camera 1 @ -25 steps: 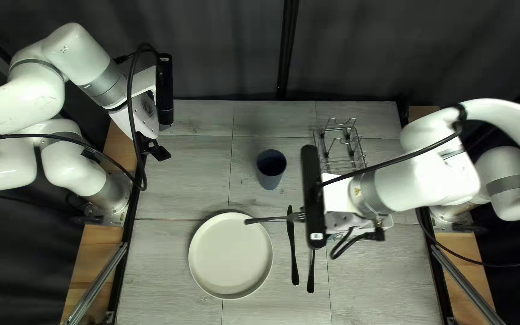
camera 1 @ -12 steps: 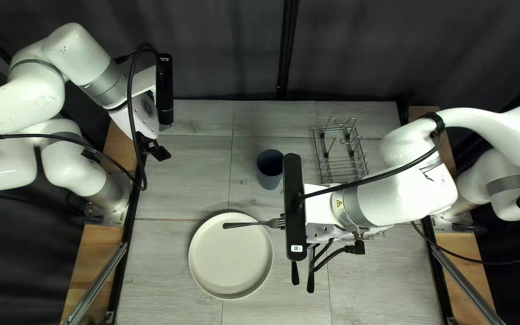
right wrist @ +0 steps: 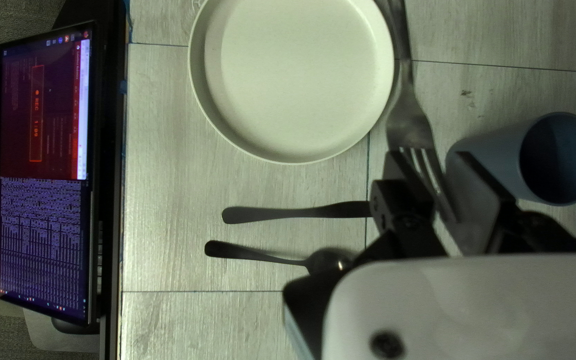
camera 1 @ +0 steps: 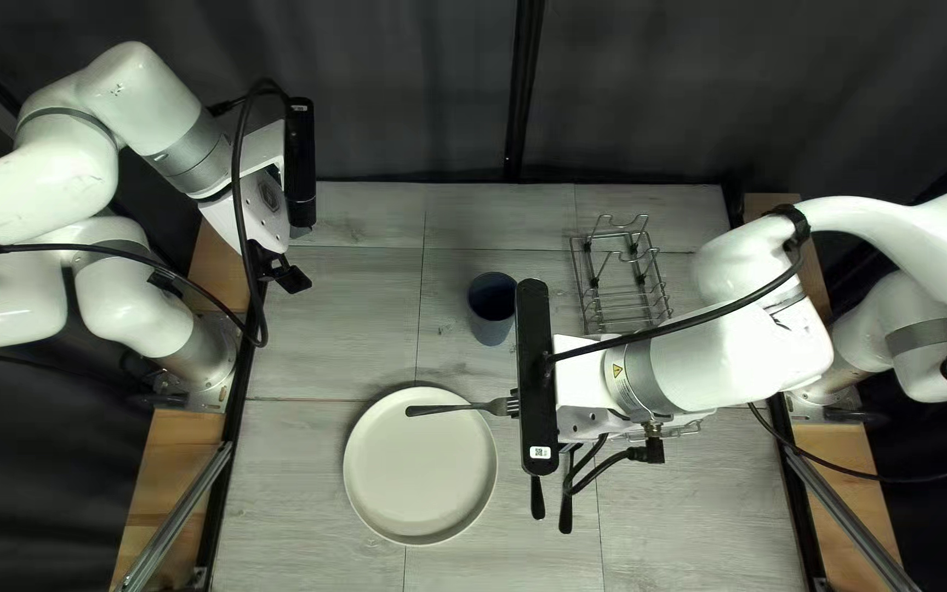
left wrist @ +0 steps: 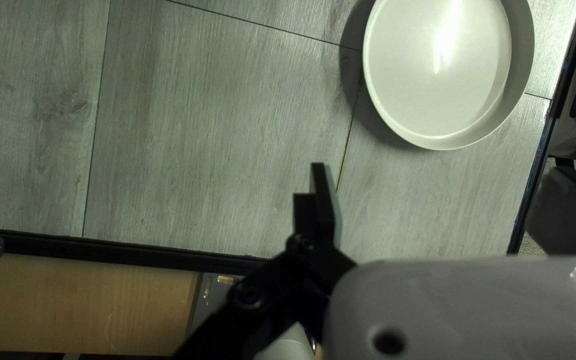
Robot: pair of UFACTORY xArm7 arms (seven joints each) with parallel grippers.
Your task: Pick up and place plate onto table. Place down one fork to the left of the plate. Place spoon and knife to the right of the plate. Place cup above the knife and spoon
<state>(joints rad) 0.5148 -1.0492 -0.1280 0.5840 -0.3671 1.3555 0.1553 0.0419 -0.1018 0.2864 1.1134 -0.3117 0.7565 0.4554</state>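
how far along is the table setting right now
Done: the plate sits on the table, with the knife and spoon lying to its right and the cup standing farther back. In hand: the right tool is shut on the fork by its tines, handle above the plate. Left: setting the fork down left of the plate.

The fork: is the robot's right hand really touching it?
Touching. In the right wrist view the fork has its tines pinched between the two black fingers of the right hand, one on each side.
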